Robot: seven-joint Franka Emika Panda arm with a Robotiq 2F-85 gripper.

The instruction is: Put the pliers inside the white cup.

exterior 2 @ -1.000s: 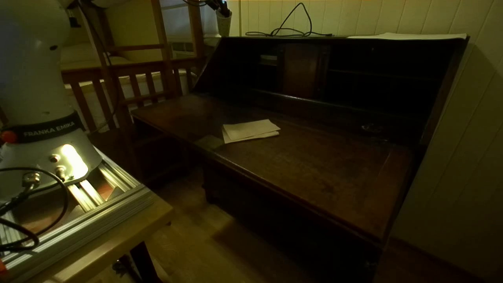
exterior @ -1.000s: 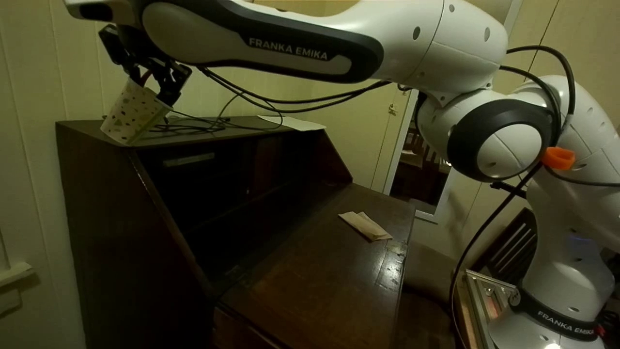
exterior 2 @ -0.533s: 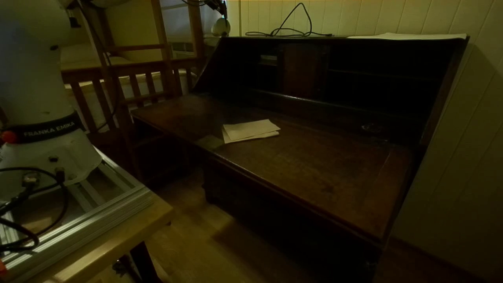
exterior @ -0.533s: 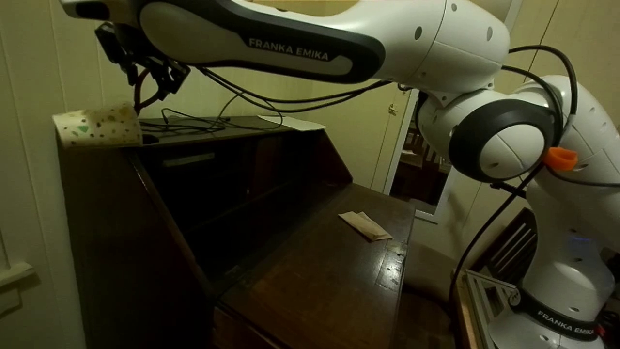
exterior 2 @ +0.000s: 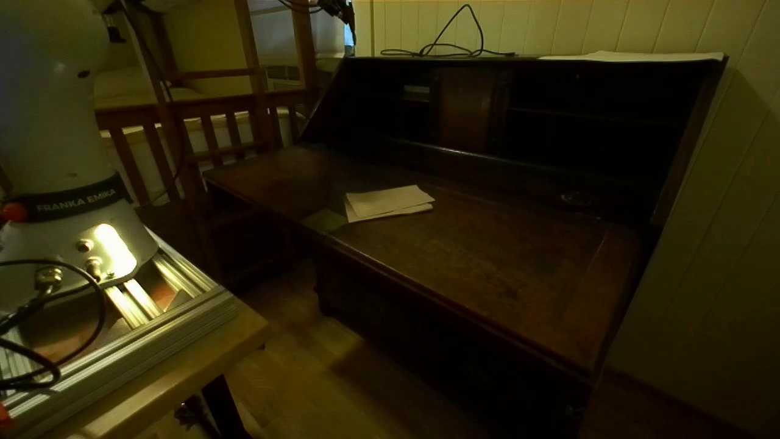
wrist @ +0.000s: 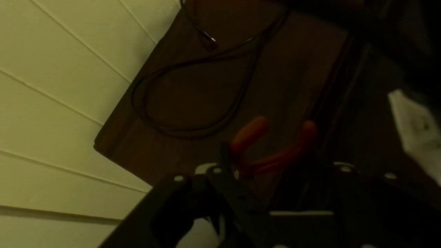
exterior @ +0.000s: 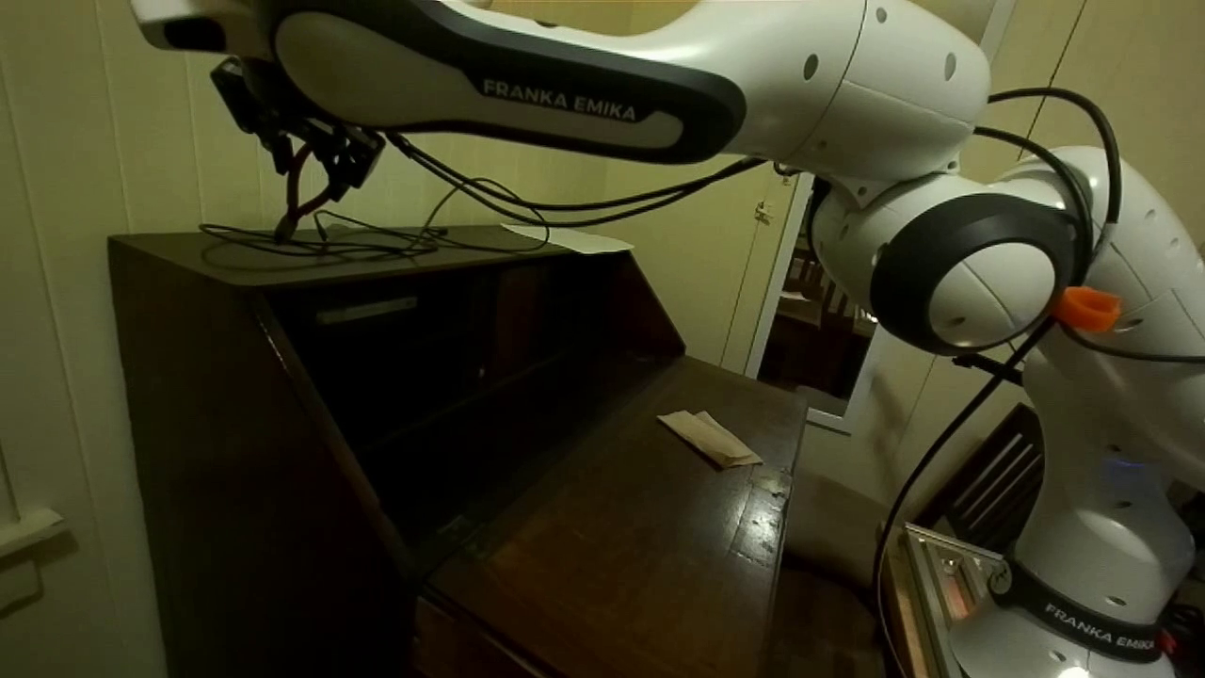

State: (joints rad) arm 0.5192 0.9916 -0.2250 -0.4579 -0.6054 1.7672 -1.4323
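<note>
Below your gripper (exterior: 314, 177), clamped on the pliers (exterior: 293, 207), white cup's gone off desk top (exterior: 179, 247) vs. 0.5 s ago, w/ cable loop (wrist: 193, 62) there now uncovered.

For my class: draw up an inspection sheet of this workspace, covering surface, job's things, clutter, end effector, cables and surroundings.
Surface: dark wooden desk with a raised top and a lower writing surface.
Pliers: red-handled, held by the end effector, head down near the raised top; contact unclear.
White cup: nothing seen that is surely it; a pale shape at the wrist view's right is unclear.
Clutter: folded paper on the writing surface; pale sheet on the raised top.
End effector: over one end of the desk, jaws around the pliers.
Cables: black, looped on the raised top near the pliers.
Surroundings: pale panelled wall behind the desk; slatted wooden furniture in an exterior view.
</note>
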